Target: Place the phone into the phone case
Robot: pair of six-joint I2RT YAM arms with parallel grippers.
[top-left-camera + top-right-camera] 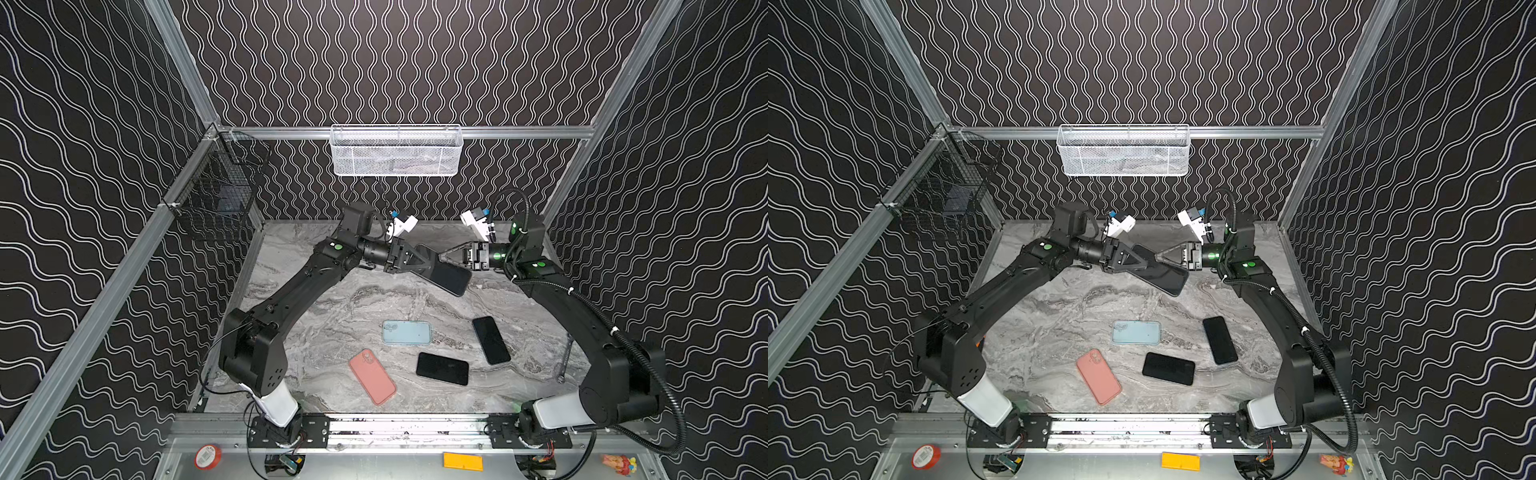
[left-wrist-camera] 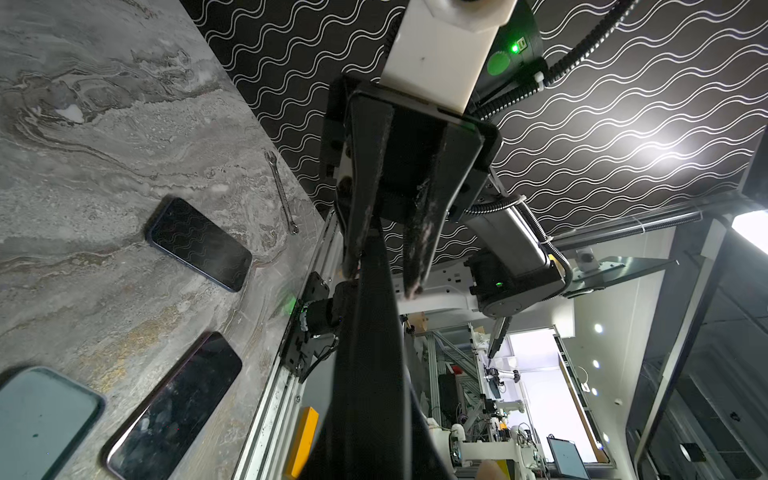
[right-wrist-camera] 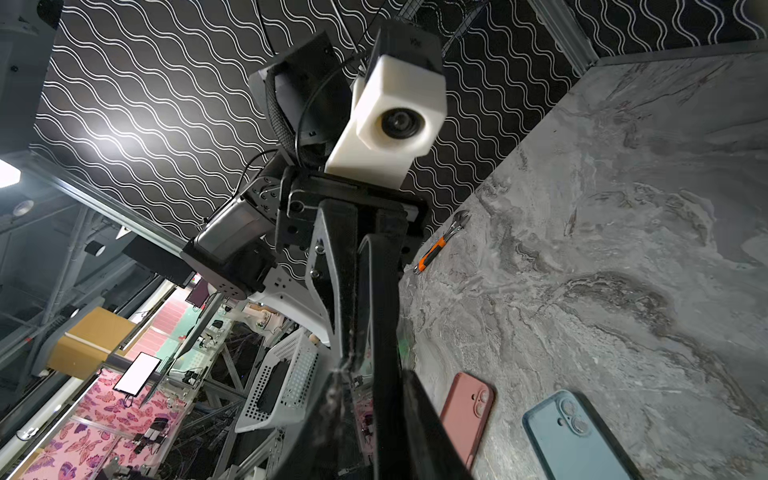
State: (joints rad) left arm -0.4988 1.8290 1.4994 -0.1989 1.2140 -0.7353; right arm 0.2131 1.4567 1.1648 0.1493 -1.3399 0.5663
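I am judging the job barely begun. On the marble desk [image 1: 332, 299] the blue case [image 1: 406, 332] is lying near the middle and the pink case [image 1: 372, 376] toward the near edge, both back-up. A black phone [image 1: 442, 368] and a second black phone [image 1: 491, 340] are lying toward the near right corner. The phone [image 1: 451, 277] I am working with is hanging in the air above the far middle of the desk, inside neither case. Bringing it down and pressing it in is all left to do.

I am reaching my left arm [image 1: 291, 291] and right arm [image 1: 582, 307] in from the near corners, and they are meeting nose to nose over the far half. My left hand [image 1: 428, 266] is clamping tight on the phone's end nearest the far edge. My right hand [image 1: 442, 258] is straddling it from the opposite side, fingers [image 2: 365, 199] either side of it. From that edge-on wrist view I cannot tell whether they are pinching it or only bracketing it.
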